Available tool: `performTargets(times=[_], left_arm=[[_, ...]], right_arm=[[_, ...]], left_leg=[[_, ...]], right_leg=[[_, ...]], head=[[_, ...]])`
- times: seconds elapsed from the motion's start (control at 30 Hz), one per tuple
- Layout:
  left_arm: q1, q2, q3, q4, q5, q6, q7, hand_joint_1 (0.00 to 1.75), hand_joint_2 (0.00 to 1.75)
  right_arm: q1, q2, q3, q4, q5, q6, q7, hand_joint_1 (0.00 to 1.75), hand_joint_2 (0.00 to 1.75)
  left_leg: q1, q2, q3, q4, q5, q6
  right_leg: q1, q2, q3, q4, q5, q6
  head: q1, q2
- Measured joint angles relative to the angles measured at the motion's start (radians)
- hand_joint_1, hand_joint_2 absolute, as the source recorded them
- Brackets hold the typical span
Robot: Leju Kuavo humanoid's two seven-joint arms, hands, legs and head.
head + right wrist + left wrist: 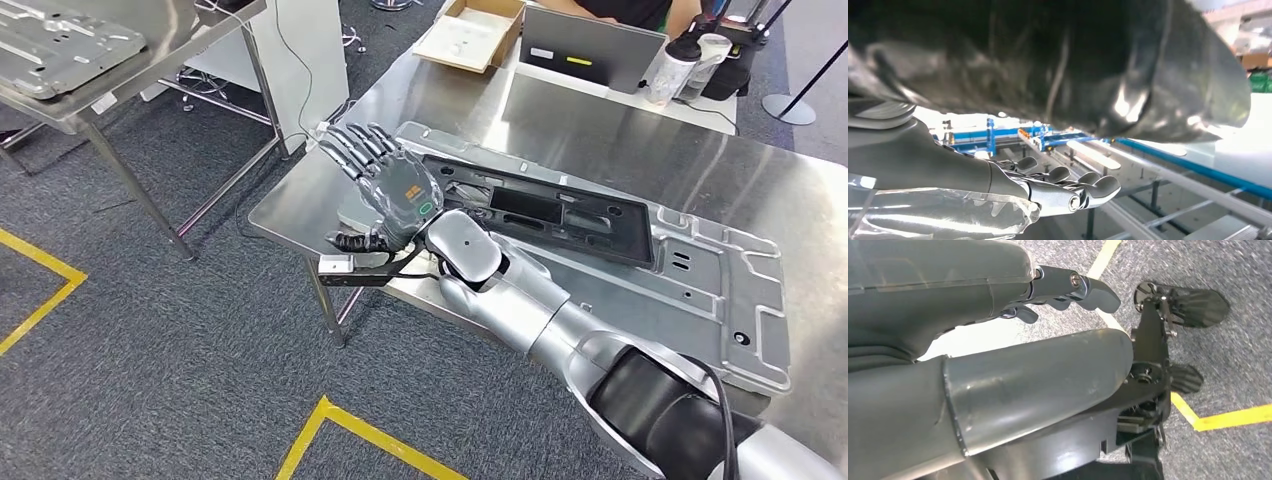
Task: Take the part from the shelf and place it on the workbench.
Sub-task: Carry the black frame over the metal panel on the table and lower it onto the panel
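Observation:
The part, a large silver metal plate (690,290) carrying a black frame (540,210), lies flat on the steel workbench (600,130). My right hand (385,185) hovers over the plate's left end near the bench's front left corner. Its fingers are stretched out and apart, and it holds nothing. In the right wrist view the same hand (1048,190) shows straight fingers with nothing between them. My left hand (1058,290) hangs over the carpet with loosely bent fingers and nothing in it.
A second steel table (90,100) at the far left carries a similar metal plate (60,45). At the bench's back stand a cardboard box (470,32), a laptop (590,48) and a bottle (672,68), with a person (640,8) behind. Yellow tape (40,270) marks the carpet.

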Motion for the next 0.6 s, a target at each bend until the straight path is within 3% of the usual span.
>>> performTargets(times=[0.07, 0.1, 0.17, 0.2, 0.27, 0.3, 0.37, 0.43, 0.47, 0.5, 0.53, 0.6], left_arm=[[0.002, 0.000, 0.000, 0.000, -0.001, -0.002, 0.000, 0.00, 0.00], [0.002, 0.000, -0.001, 0.000, -0.001, -0.003, 0.000, 0.00, 0.00], [0.000, 0.001, -0.001, 0.000, -0.002, -0.003, -0.002, 0.00, 0.00], [0.000, 0.001, -0.001, 0.000, -0.002, -0.003, -0.004, 0.00, 0.00], [0.002, 0.001, -0.002, 0.001, -0.004, -0.003, -0.006, 0.00, 0.00], [0.003, 0.001, -0.002, 0.001, -0.006, -0.003, -0.007, 0.00, 0.00], [0.003, 0.000, -0.002, 0.001, -0.008, -0.003, -0.008, 0.00, 0.00], [0.001, 0.000, -0.002, 0.001, -0.010, -0.003, -0.010, 0.00, 0.00], [0.002, 0.000, -0.002, 0.001, -0.011, -0.003, -0.011, 0.00, 0.00], [0.002, 0.000, -0.002, 0.001, -0.012, -0.003, -0.011, 0.00, 0.00], [0.003, 0.000, -0.003, 0.001, -0.014, -0.002, -0.012, 0.00, 0.00], [0.002, 0.000, -0.003, 0.001, -0.015, -0.002, -0.013, 0.00, 0.00]], right_arm=[[0.001, 0.000, 0.003, 0.009, 0.002, 0.000, 0.003, 0.00, 0.00], [0.000, 0.000, 0.005, 0.014, 0.002, -0.001, 0.005, 0.00, 0.00], [0.000, 0.002, 0.011, 0.022, 0.003, -0.003, 0.005, 0.00, 0.00], [0.001, 0.003, 0.014, 0.025, 0.003, -0.004, 0.005, 0.00, 0.00], [0.001, 0.006, 0.018, 0.028, 0.001, -0.004, 0.006, 0.00, 0.00], [-0.001, 0.008, 0.019, 0.028, -0.002, -0.004, 0.006, 0.00, 0.00], [-0.005, 0.010, 0.021, 0.029, -0.009, -0.001, 0.007, 0.00, 0.00], [-0.006, 0.010, 0.026, 0.030, -0.016, 0.002, 0.007, 0.00, 0.00], [-0.006, 0.009, 0.028, 0.031, -0.018, 0.005, 0.007, 0.00, 0.00], [-0.006, 0.008, 0.030, 0.031, -0.022, 0.006, 0.007, 0.00, 0.00], [-0.007, 0.007, 0.031, 0.031, -0.025, 0.007, 0.007, 0.00, 0.00], [-0.011, 0.004, 0.031, 0.030, -0.031, 0.008, 0.007, 0.00, 0.00]], left_leg=[[0.005, -0.018, 0.000, 0.008, -0.005, -0.009], [0.006, -0.025, -0.003, 0.014, -0.009, -0.016], [0.007, -0.038, -0.012, 0.023, -0.013, -0.031], [0.008, -0.045, -0.017, 0.024, -0.012, -0.038], [0.012, -0.054, -0.021, 0.023, -0.012, -0.052], [0.013, -0.048, -0.026, 0.035, -0.020, -0.055], [0.012, -0.021, -0.067, 0.119, -0.062, -0.055], [0.008, -0.006, -0.137, 0.249, -0.112, -0.052], [0.006, -0.004, -0.163, 0.291, -0.119, -0.049], [0.005, -0.002, -0.172, 0.300, -0.109, -0.047], [0.003, 0.002, -0.162, 0.272, -0.082, -0.043], [-0.007, 0.031, -0.104, 0.148, -0.020, -0.033]], right_leg=[[-0.006, 0.009, 0.055, -0.108, 0.061, 0.003], [-0.009, 0.025, 0.088, -0.171, 0.082, 0.003], [-0.008, 0.052, 0.120, -0.237, 0.091, -0.002], [-0.005, 0.056, 0.120, -0.236, 0.085, -0.008], [-0.001, 0.038, 0.120, -0.235, 0.084, -0.026], [-0.001, 0.029, 0.124, -0.238, 0.083, -0.036], [0.001, 0.011, 0.132, -0.244, 0.083, -0.054], [0.010, -0.006, 0.135, -0.243, 0.079, -0.063], [0.015, -0.015, 0.136, -0.242, 0.077, -0.066], [0.018, -0.024, 0.137, -0.241, 0.074, -0.068], [0.021, -0.032, 0.138, -0.239, 0.071, -0.068], [0.025, -0.048, 0.142, -0.233, 0.063, -0.064]], head=[[0.000, 0.000], [0.000, 0.000], [0.000, 0.000], [0.000, 0.000], [0.000, 0.000], [-0.001, 0.000], [-0.002, 0.000], [-0.003, 0.000], [-0.003, 0.000], [-0.003, 0.000], [-0.003, 0.000], [-0.003, 0.000]])
